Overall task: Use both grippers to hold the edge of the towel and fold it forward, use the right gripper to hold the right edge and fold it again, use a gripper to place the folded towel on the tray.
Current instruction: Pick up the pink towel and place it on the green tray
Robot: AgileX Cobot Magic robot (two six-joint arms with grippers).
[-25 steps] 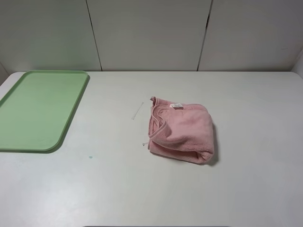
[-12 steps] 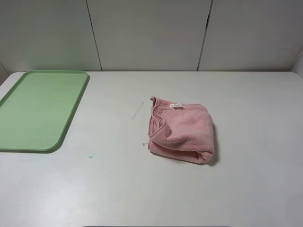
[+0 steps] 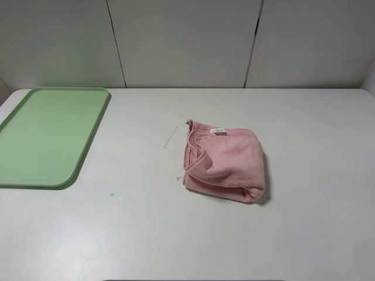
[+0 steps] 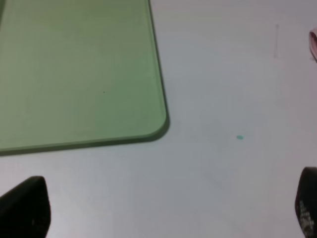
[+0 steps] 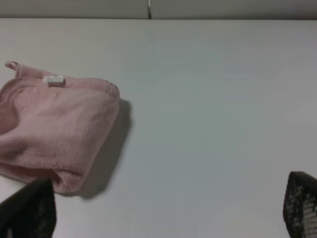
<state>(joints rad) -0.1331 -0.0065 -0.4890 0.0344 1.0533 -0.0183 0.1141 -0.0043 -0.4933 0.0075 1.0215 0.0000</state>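
Note:
A pink towel lies folded in a thick bundle at the middle of the white table, with a small white label on its far edge. It also shows in the right wrist view, and as a sliver in the left wrist view. A light green tray lies empty at the far left, also in the left wrist view. Neither gripper shows in the exterior view. My left gripper is open and empty over the table near the tray's corner. My right gripper is open and empty, just right of the towel.
A thin white thread lies just left of the towel. A small teal speck marks the table between tray and towel, also in the left wrist view. Grey wall panels close the table's far edge.

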